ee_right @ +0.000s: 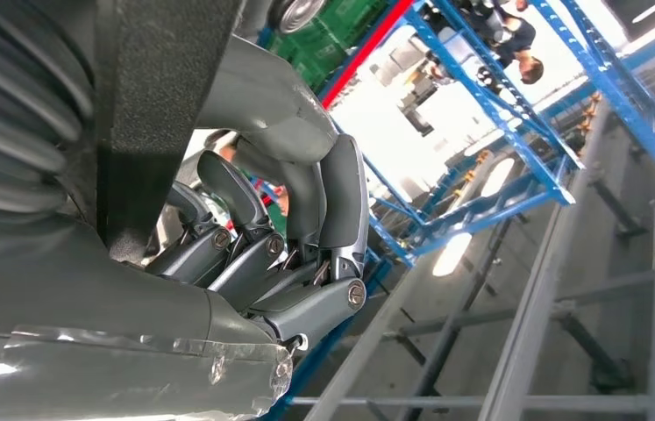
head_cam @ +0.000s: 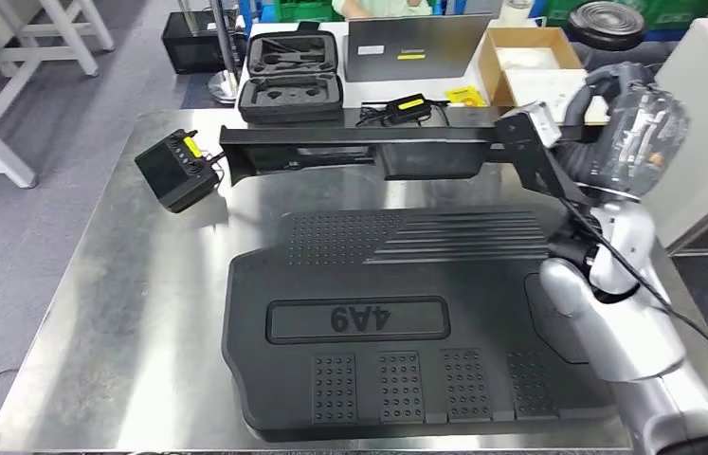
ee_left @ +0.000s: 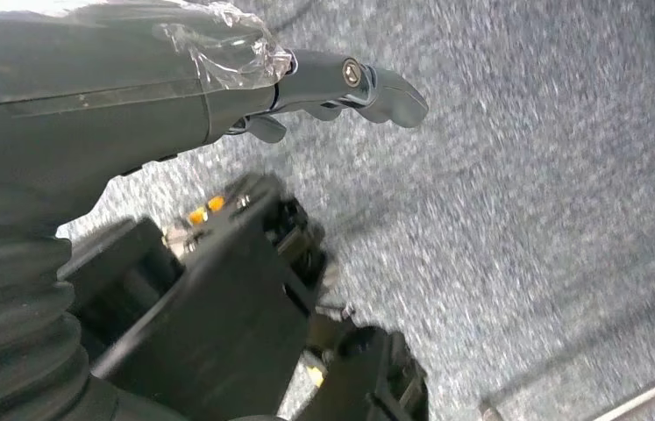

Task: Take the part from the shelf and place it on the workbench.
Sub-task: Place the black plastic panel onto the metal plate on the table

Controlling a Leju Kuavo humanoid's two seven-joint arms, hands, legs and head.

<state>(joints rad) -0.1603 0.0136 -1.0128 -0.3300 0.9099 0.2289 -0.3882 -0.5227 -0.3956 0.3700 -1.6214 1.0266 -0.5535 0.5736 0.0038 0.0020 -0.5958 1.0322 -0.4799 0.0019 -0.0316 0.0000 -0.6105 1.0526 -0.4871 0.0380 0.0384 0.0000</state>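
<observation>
L to R: 1 small black controller (head_cam: 176, 171) at the steel surface (head_cam: 132, 313) far-left edge, behind it 1 open black foam case (head_cam: 291, 74) w/ dark bits in cutouts, contents hard to ID. 1 big black part (head_cam: 397, 313) marked 4A9 lies flat mid-surface, a separate long bar behind it clenched by right hand (head_cam: 636, 123) fingers (ee_right: 245, 232); 1 open cardboard box (head_cam: 530, 62) behind, white stuff inside. Left hand (ee_left: 218, 79) over grey floor, fingers loose, holding nothing, mostly cut off.

— What's on the workbench (head_cam: 122, 313)?
— Big moulded mat (head_cam: 407, 332) in the middle. Long part (head_cam: 369, 150) hangs over the bench's far edge; my right hand (head_cam: 629, 123) grips its right end. Small controller (head_cam: 176, 169) sits just off its left end.
— Behind?
— Open case (head_cam: 291, 74), laptop (head_cam: 414, 45), cardboard box (head_cam: 525, 59), left to right.
</observation>
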